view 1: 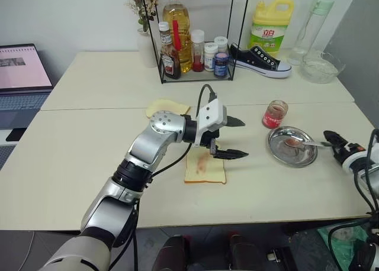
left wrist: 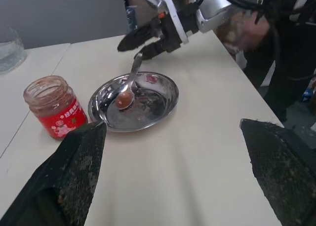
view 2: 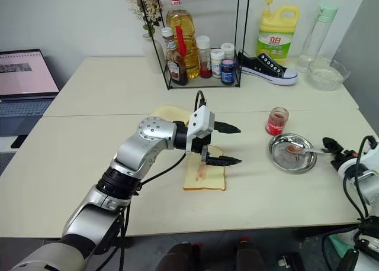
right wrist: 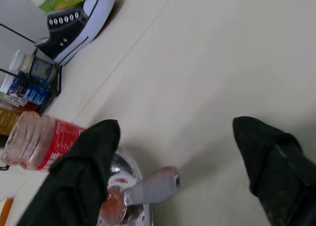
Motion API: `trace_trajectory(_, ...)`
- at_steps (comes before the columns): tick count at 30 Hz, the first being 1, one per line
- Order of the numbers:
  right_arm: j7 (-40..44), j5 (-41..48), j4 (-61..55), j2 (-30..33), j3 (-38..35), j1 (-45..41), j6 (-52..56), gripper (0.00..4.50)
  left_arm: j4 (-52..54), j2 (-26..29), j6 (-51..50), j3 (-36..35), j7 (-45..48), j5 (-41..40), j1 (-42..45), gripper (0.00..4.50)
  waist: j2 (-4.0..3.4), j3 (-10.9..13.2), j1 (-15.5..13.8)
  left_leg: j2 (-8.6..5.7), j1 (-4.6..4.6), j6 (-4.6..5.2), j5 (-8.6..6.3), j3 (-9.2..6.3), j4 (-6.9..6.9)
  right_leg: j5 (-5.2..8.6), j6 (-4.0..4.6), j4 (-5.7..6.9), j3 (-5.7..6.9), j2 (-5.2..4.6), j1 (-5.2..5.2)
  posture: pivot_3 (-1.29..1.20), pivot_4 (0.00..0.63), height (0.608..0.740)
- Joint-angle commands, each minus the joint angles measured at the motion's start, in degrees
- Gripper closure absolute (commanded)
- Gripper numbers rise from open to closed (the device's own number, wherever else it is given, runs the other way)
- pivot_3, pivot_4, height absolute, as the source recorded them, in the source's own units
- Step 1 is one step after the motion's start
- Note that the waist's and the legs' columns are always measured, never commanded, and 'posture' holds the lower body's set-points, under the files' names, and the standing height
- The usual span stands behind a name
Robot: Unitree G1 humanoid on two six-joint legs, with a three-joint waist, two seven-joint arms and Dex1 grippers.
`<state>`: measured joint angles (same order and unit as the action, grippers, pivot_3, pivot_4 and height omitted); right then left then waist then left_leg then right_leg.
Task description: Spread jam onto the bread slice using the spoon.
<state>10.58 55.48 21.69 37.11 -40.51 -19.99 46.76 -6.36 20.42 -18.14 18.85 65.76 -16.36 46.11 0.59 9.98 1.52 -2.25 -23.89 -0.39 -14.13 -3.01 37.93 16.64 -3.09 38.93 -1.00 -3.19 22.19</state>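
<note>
From the head camera, the left gripper (view 1: 231, 138) hovers with jaws spread wide just above the bread slice (view 1: 205, 167), which lies flat mid-table with a faint red smear of jam (view 1: 202, 163). To its right, the spoon (view 1: 303, 144) rests in a round steel dish (view 1: 278, 149) — the right gripper (view 1: 333, 139) sits just past the handle's end. The left wrist camera shows the spoon's bowl holding jam inside the dish, beside a glass jar (left wrist: 53, 106). The right wrist camera shows that gripper's fingers (right wrist: 86, 162) parted, holding nothing.

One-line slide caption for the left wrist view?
Spoon rests in steel dish beside jam jar; open right gripper just behind.
</note>
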Motion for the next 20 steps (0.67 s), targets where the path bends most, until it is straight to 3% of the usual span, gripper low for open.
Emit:
trace_trajectory(1, 2.5, -1.9, -4.2, 4.7, -0.9, 1.2, -0.1, 0.02, 2.0, 1.9, 0.4, -2.6, 0.6, -0.4, 0.0, 0.00, -0.01, 0.0, 0.0, 0.00, 0.00, 0.00, 0.00, 0.00, 0.00, 0.00, 0.00, 0.00, 0.00, 0.00, 0.00, 0.00, 0.150, 0.740)
trace_trajectory(4, 8.0, -4.9, -10.1, 9.1, 2.5, 5.1, 0.4, 0.02, 2.3, 4.0, -0.3, -4.0, 0.8, -0.7, -0.6, 0.00, -0.05, 0.0, 0.0, 0.00, 0.00, 0.00, 0.00, 0.01, -0.01, 0.00, 0.00, 0.00, -0.01, 0.00, 0.00, 0.00, 0.150, 0.740)
trace_trajectory(6, 18.0, -7.2, -24.5, 16.7, 8.1, 12.7, 0.7, 0.02, 2.8, 9.2, -4.1, -7.0, 2.5, -2.5, -2.1, 0.00, -0.15, 0.0, 0.0, 0.01, -0.02, 0.00, 0.00, 0.00, -0.01, 0.01, -0.01, -0.01, 0.00, 0.01, 0.02, 0.00, 0.150, 0.740)
trace_trajectory(9, 28.2, -7.0, -37.3, 23.4, 11.5, 19.3, 0.6, 0.02, 2.3, 15.6, -7.7, -10.0, 4.7, -4.1, -3.8, 0.00, -0.23, 0.1, 1.0, 0.09, 0.04, 0.03, -0.02, -0.02, -0.07, 0.03, -0.05, 0.01, -0.05, 0.11, 0.07, 0.00, 0.150, 0.740)
trace_trajectory(15, 34.7, -7.3, -45.6, 26.5, 12.9, 21.9, 1.3, 0.02, 2.7, 25.1, -10.5, -14.2, 6.6, -4.0, -7.3, 0.00, 0.03, 0.2, 0.1, 0.11, 0.04, 0.03, -0.02, -0.13, -0.01, 0.03, -0.05, -0.03, 0.10, 0.10, -0.03, 0.00, 0.150, 0.740)
trace_trajectory(20, 35.7, -8.7, -45.9, 26.1, 14.6, 20.6, 1.1, 0.02, 6.1, 28.1, -12.1, -16.5, 5.7, -4.7, -10.2, 0.00, 0.27, 0.3, -0.8, 0.01, 0.00, 0.02, -0.02, -0.15, 0.06, 0.03, -0.05, -0.05, 0.10, -0.07, -0.05, 0.00, 0.150, 0.740)
